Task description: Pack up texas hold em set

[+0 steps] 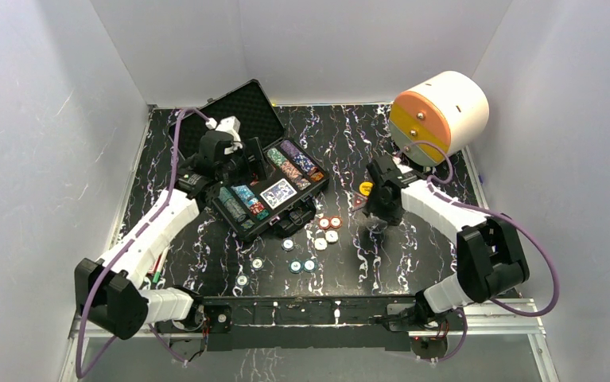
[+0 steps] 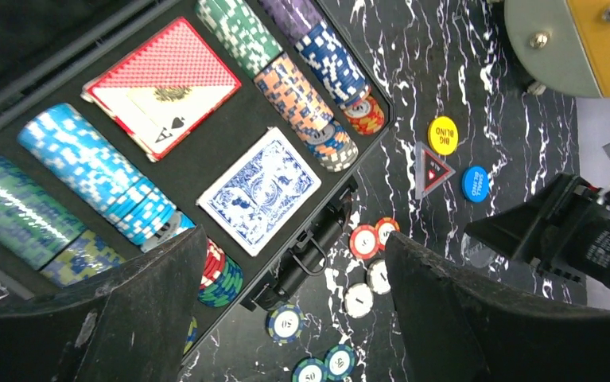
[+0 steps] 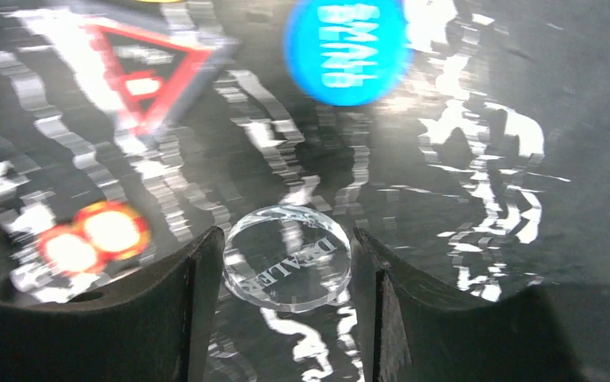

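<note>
Right wrist view: the right fingers (image 3: 166, 318) pinch the clear dealer button (image 3: 287, 256), lifted off the tabletop (image 3: 572, 239). The left fingers (image 2: 126, 318) hang spread over the open case (image 2: 206, 151). Next, I reckon: carry to the case

Red chips (image 3: 95, 237) blurred, white cylinder (image 2: 560, 48) cut off by edge

Bare table (image 1: 401, 267) right of loose chips (image 1: 311, 248); white cylinder (image 1: 444, 111) far right
</note>
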`<state>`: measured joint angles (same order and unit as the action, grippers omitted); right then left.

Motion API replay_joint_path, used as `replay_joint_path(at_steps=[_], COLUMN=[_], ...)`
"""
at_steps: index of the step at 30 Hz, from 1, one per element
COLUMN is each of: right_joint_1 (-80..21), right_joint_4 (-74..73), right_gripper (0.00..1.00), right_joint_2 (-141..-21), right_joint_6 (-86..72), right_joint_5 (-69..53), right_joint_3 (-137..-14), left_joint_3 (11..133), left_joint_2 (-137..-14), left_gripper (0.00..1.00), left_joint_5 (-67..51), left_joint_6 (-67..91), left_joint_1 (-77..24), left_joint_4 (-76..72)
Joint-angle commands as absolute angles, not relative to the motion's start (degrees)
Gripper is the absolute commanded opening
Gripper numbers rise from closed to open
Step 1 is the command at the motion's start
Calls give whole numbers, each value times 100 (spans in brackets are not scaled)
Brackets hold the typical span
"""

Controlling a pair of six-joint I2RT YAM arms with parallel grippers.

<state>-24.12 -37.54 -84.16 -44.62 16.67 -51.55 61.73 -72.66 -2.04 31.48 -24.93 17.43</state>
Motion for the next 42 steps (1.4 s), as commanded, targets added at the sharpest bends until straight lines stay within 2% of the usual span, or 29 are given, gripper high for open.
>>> replay_joint_path(at_steps=[1,11,19,33,36,42], right_joint_1=[-3126,-4604,-5100,-5124,-5126,-5124], right_joint_4=[-3941,-3704,-3850,-3954,-3920,-3968], right_gripper=[57,59,59,61,63,74], right_joint_2=[-8207,-9517,-11032,-12110,-12221,-12415], right_joint_6=[-4805,-5194,-5168,-4983,-4928,-4755], right_joint_5=[1632,1710,1861,1908,1928,1931], right_joint_3=[-6190,-8235,-9809,-10809,-10837,-11041], left_joint_3=[6623,6750,6706,6601,6592,6613], left_joint_2=[-6689,-5737,-5404,-5372,-5379,-5431], left_gripper=[81,86,89,90,90,90], left_joint_5=[602,1830,2100,2014,2013,1996], left_joint_6=[2871,2881,2900,3028,3039,3041], left_joint_1=[-2496,-2496,-2492,-2496,-2496,-2496], left_joint_4=[1986,2285,2473,2667,2672,2698])
